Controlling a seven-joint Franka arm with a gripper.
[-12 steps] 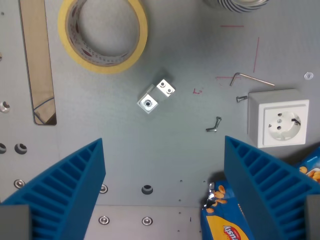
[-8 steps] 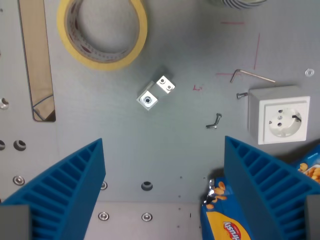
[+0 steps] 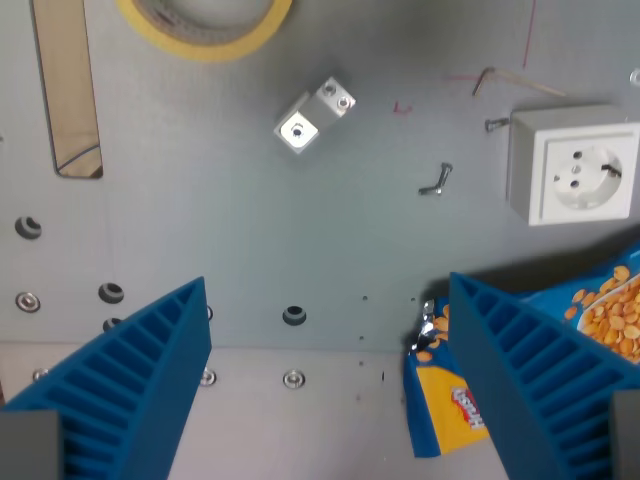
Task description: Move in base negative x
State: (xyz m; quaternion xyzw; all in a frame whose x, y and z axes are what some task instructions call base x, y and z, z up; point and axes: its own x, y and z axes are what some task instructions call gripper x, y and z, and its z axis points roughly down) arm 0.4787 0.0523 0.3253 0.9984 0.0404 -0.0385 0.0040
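The gripper [image 3: 330, 385] was held wide open, nothing grasped; a metal bracket [image 3: 314, 115] was seen above; a socket [image 3: 575, 165] at the wrist view's right.

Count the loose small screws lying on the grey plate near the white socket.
2: one small screw lies left of the white socket, apart from it; another screw sits by the socket's upper-left corner. Others may be hidden.

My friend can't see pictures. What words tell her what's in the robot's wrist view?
The open blue gripper hangs over a grey table. Lying there: a small metal block, a white wall socket, yellow tape at the top edge, and a snack bag at the bottom right.
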